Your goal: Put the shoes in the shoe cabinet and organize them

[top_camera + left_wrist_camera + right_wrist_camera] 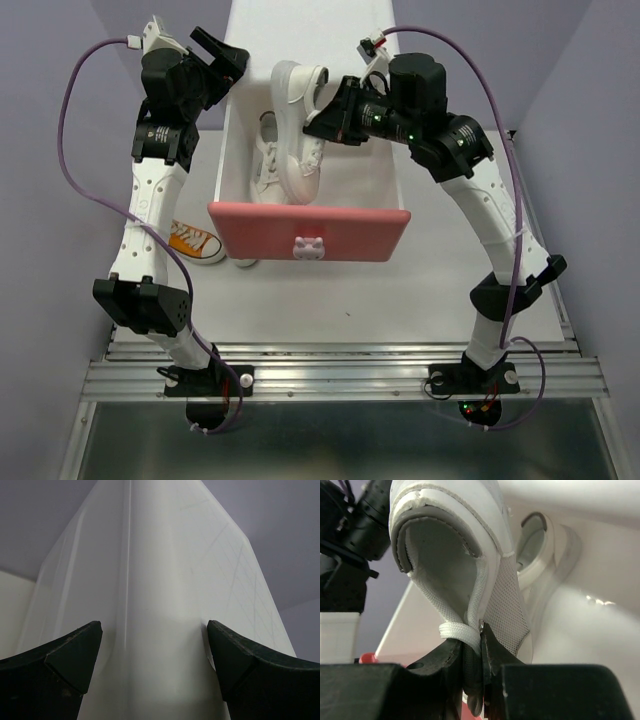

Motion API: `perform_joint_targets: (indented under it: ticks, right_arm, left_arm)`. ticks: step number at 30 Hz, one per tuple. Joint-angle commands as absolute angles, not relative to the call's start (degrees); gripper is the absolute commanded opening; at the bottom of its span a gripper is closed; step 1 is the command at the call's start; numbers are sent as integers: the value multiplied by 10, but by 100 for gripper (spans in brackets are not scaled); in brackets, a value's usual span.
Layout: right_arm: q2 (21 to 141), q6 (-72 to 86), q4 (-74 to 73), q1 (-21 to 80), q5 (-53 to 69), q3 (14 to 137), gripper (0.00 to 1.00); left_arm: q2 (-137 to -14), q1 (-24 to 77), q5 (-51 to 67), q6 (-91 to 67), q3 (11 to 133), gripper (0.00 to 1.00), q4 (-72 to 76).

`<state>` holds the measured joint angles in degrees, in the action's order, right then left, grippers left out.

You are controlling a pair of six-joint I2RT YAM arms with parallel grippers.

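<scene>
Two white sneakers; one orange sneaker; one open salmon-pink drawer

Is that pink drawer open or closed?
Open. The pink drawer is pulled out from the cabinet, and a white shoe lies inside it.

Inspection finds no legible text, label, brand, number or sign in any view. The pink drawer front carries only a bunny-shaped knob, with no lettering. The orange sneaker appears too small in the overhead view for any marking on it to be read. The white sneaker, seen close up by the right wrist camera, shows plain stitched and mesh surfaces with no print on them.
</scene>
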<state>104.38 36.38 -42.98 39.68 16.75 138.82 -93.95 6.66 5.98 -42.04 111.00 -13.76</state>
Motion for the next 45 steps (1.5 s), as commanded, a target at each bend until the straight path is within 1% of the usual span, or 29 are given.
perform_joint_targets:
  ticks: [1,7,13,18,22,30,37,45]
  right_arm:
    - [1006,330,-469,397,170,1425,1]
    - [995,333,-508,397,159,1415,1]
    - [988,304,-533,397,99,1408,1]
    - [1005,307,-565,397,98,1421,1]
    - [995,288,-552,397,68,1399,1]
    - [1024,289,-549,408,27,1419,0]
    - [1035,287,-575,420,-48,1423,1]
    - [1049,304,-594,446,-88,1428,1]
  left_arm:
    - [-994,54,22,-346,1058,96,-323]
    - [-994,54,19,-345,1061,96,-325]
    - [-993,54,17,-343,1056,96,-327]
    - [-994,54,18,-340,1056,96,-329]
    - [-995,54,18,-336,1056,96,-330]
    - [-999,54,18,-335,1062,96,-330]
    - [-1002,54,16,-337,1064,96,-331]
    - [-998,54,12,-346,1061,96,-333]
